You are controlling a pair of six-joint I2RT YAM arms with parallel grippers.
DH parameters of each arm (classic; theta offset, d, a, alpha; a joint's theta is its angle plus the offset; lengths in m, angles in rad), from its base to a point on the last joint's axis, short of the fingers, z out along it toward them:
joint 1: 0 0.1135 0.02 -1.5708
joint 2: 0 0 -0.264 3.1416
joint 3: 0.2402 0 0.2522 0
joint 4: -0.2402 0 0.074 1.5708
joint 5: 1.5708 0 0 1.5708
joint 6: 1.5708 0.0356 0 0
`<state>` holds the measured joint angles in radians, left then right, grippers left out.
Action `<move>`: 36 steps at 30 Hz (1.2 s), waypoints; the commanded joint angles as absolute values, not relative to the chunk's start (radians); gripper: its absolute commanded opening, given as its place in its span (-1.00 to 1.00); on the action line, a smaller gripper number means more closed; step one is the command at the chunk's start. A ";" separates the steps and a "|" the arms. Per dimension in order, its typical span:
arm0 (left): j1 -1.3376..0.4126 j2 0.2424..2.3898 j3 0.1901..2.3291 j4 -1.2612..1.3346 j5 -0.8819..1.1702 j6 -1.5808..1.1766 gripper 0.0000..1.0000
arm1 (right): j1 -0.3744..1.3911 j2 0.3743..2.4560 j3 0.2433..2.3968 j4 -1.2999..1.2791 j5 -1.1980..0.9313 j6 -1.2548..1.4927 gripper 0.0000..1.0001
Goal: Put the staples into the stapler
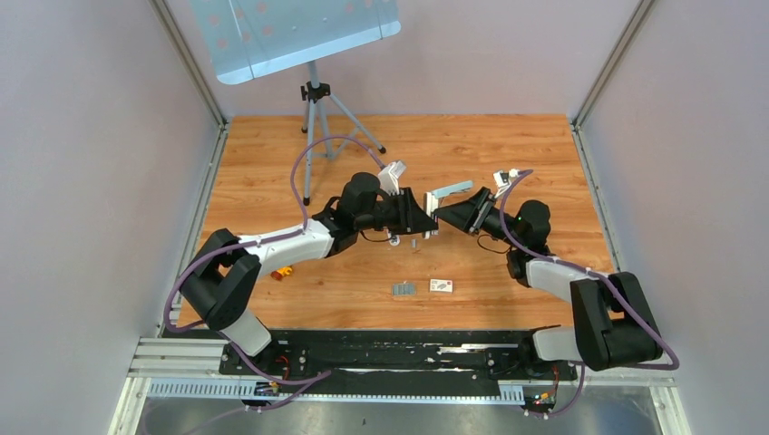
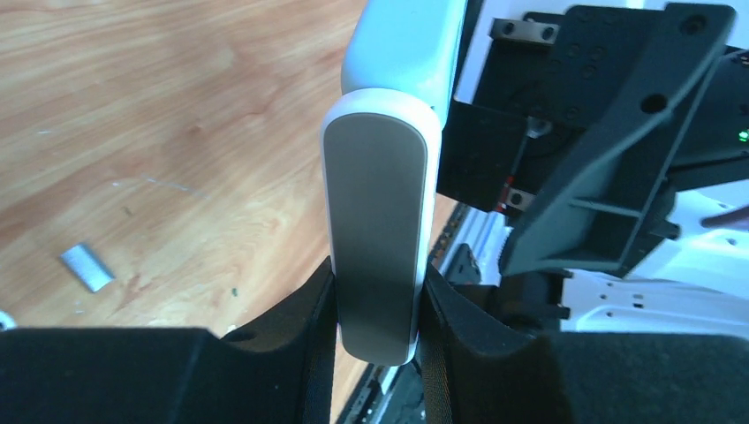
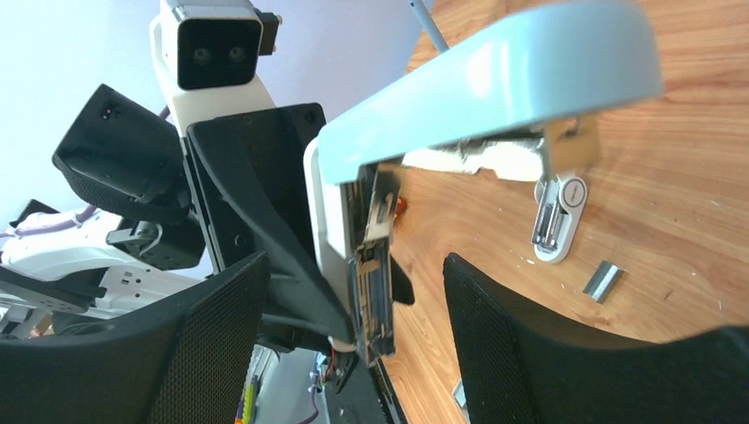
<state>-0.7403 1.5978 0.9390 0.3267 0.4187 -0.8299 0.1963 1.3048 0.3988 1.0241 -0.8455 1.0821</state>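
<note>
Left gripper (image 2: pixel 378 309) is clamping the stapler (image 2: pixel 378 203) by its white-and-grey base, one black finger pressing on each long side, and is holding it up off the bench (image 1: pixel 508 154). Facing it from the other side, the right gripper (image 3: pixel 353 291) is standing open, its two fingers spread wide on either side of the stapler's metal rail (image 3: pixel 371 283) with a gap showing between the rail and at least one finger, so it is gripping nothing. The stapler's pale blue lid (image 3: pixel 495 79) is swinging up and away from the rail, leaving the channel exposed. Just below the two grippers, a small white oval piece (image 3: pixel 558 216) with a metal insert is lying on the wood, and a short grey strip (image 3: pixel 603 281) is resting close beside it. Farther from the grippers, toward the arm bases, the staples (image 1: pixel 403 289) are lying flat on the bench as a small grey block, untouched by either arm, with a small white box (image 1: pixel 442 285) sitting just to their right. A little orange object (image 1: pixel 284 272) is lying near the left arm's forearm. At the far edge of the bench, a tripod (image 1: pixel 315 118) is standing and carrying a pale blue panel (image 1: pixel 290 36).
</note>
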 commanded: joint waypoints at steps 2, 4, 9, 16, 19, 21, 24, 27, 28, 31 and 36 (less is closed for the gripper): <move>-0.741 1.560 0.907 0.467 0.516 -0.900 -1.00 | 0.220 1.339 0.414 1.184 -0.812 1.164 0.48; -0.741 1.549 0.903 0.467 0.518 -0.900 -1.00 | 0.226 1.341 0.421 1.185 -0.808 1.166 0.42; -0.741 1.538 0.901 0.464 0.532 -0.903 -1.00 | 0.239 1.334 0.444 1.171 -0.816 1.164 0.09; -0.742 1.530 0.885 0.484 0.546 -0.920 -0.98 | 0.241 1.318 0.458 1.172 -0.826 1.167 -0.43; -0.742 1.521 0.888 0.447 0.554 -0.904 -0.77 | 0.241 1.312 0.464 1.167 -0.828 1.165 -0.68; -0.742 1.503 0.880 0.422 0.540 -0.883 -0.60 | 0.241 1.303 0.469 1.159 -0.828 1.164 -0.78; -0.742 1.477 0.880 0.357 0.503 -0.833 -0.23 | 0.241 1.276 0.480 1.085 -0.821 1.131 -0.81; -0.741 1.456 0.874 0.314 0.478 -0.798 0.02 | 0.238 1.236 0.500 0.959 -0.808 1.060 -0.81; -0.741 1.449 0.872 0.293 0.466 -0.786 0.17 | 0.234 1.220 0.508 0.907 -0.802 1.028 -0.81; -0.739 1.420 0.873 0.184 0.405 -0.724 0.46 | 0.222 1.154 0.555 0.657 -0.765 0.877 -0.81; -0.738 1.350 0.882 -0.043 0.259 -0.582 0.96 | 0.223 1.090 0.678 0.114 -0.539 0.553 -0.80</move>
<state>-0.7368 1.4132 0.8875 0.1680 0.3908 -0.7227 0.2295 1.1385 0.5808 0.5591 -0.7269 0.8494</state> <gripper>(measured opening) 0.870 0.259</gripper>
